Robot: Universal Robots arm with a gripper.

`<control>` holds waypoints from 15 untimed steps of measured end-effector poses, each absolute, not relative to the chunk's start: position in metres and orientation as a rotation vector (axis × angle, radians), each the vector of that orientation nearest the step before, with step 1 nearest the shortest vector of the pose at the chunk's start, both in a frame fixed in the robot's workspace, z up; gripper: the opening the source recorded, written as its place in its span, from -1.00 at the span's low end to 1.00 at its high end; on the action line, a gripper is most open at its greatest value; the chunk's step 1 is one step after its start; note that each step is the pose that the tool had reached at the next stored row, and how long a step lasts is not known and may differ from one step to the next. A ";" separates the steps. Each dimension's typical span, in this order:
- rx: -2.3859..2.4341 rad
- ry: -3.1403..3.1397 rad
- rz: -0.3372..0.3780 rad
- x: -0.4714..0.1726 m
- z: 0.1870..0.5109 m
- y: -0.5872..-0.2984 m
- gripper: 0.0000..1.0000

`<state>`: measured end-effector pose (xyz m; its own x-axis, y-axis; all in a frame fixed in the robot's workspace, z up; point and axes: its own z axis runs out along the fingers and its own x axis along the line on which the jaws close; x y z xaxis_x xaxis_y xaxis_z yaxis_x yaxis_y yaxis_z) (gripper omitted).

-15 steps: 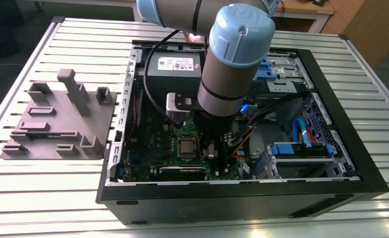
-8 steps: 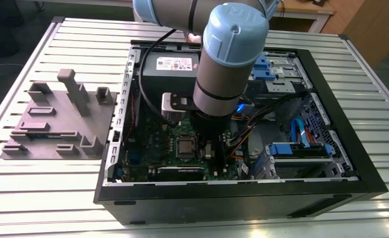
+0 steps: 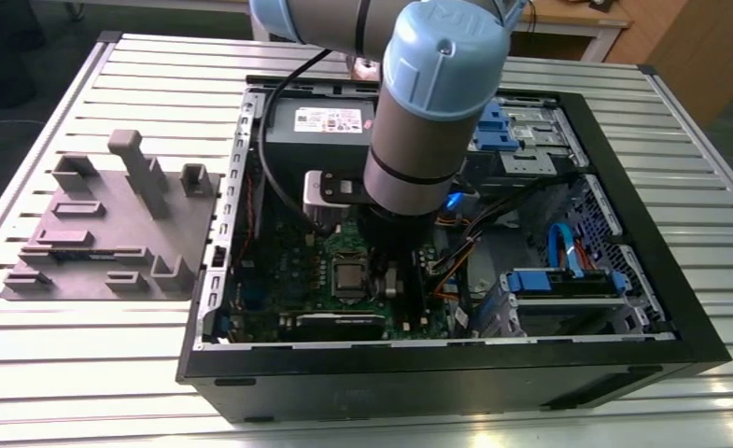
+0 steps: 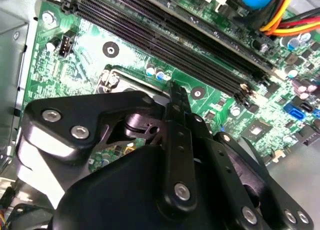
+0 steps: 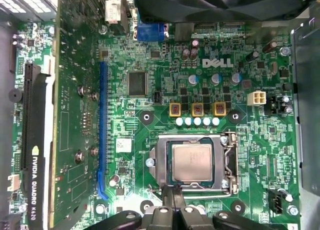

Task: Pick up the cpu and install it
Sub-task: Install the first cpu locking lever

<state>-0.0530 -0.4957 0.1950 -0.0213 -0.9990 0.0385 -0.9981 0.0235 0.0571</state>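
The cpu (image 5: 192,162), a small square chip with a silver-grey top, lies flat inside the metal socket frame (image 5: 227,162) of the green motherboard (image 5: 235,85). In the exterior view the cpu (image 3: 344,275) shows as a dark square low in the open computer case. My gripper (image 5: 173,196) is shut with nothing between its fingers. Its tips hover just off one edge of the socket frame, not touching the chip. In the second wrist view the gripper (image 4: 174,92) points down at the frame's corner (image 4: 117,79). From the exterior view, the gripper (image 3: 395,283) hangs to the right of the cpu.
The black case wall (image 3: 466,369) rings the board. A power supply (image 3: 322,121) sits at the back, blue drive cages (image 3: 566,280) on the exterior view's right. Memory slots (image 4: 165,30), orange cables (image 4: 280,15), a graphics card (image 5: 35,155) and a fan (image 5: 220,2) crowd the socket. A grey moulded tray (image 3: 105,224) lies outside the case.
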 end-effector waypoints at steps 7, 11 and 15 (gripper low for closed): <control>2.149 -2.198 -0.021 -0.053 0.215 -0.496 -0.80; 2.149 -2.198 -0.021 -0.053 0.223 -0.496 -0.80; 2.149 -2.198 -0.021 -0.053 0.223 -0.496 -0.80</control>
